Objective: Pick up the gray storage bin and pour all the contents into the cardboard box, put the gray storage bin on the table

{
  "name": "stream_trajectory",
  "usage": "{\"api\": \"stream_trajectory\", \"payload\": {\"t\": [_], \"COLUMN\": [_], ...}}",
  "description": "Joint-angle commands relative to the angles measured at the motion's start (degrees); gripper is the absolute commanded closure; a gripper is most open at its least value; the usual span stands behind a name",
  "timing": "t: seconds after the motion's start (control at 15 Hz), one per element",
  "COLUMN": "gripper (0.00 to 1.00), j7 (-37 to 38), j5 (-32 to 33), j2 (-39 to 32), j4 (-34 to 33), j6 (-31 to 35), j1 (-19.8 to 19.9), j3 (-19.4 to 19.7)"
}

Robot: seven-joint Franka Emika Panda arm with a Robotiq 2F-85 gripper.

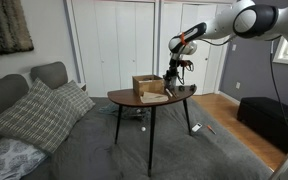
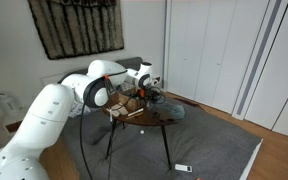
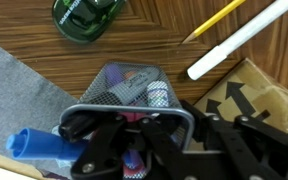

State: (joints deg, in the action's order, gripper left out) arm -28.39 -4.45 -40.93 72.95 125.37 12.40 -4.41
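The gray storage bin sits upright in the lower middle of the wrist view. It rests on the table, close to the wooden edge that runs diagonally down the left of the frame. Its wall looks like fine mesh under a pale rim, and it is still loaded.

In an exterior view the table stands at centre frame with the cardboard box on top. The gripper hangs just right of the box. In the wrist view the cardboard box fills the lower right, just beside the bin.

The gripper comes in from the bottom edge with its dark linkage over the bin's near rim. I cannot tell whether the fingers are pinching that wall or only straddling it.

A white rod and a yellow pencil lie at upper right, and a dark green object at the top. A blue cylinder shows at lower left.

**Risks, as I judge them:**
- A one-wall grip on a loaded, flexible bin may let it sag or twist when lifted, spilling the contents early.
- A nudge leftward could push the bin off the table edge.
- A swing rightward could knock the box or roll the rod.

**Markings:** the box carries black printed arrows, and no words can be read.
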Motion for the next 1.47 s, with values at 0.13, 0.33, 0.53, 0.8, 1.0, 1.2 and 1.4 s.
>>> {"api": "stream_trajectory", "payload": {"t": [0.13,0.33,0.53,0.8,1.0,1.2,1.4], "gripper": [0.98,0.98,0.98,0.98,0.98,0.98,0.98], "j7": [-0.1,0.0,-0.1,-1.0,-2.2,-3.3,-6.7], "j5": [-0.8,-1.2,-1.4,-2.6,-4.5,-7.0,-12.8], "j2": [0.8,2.6,4.9,8.8,12.7,15.2,16.2], "j4": [-0.7,0.5,1.8,3.6,5.2,5.6,4.0], "j6": [-1.5,-1.3,-0.7,-2.2,-2.4,-3.1,-6.4], "j1": [0.2,0.4,0.5,0.7,0.8,0.7,1.2], "j3": [-0.3,-0.4,-0.4,-1.1,-1.8,-2.5,-4.3]}}
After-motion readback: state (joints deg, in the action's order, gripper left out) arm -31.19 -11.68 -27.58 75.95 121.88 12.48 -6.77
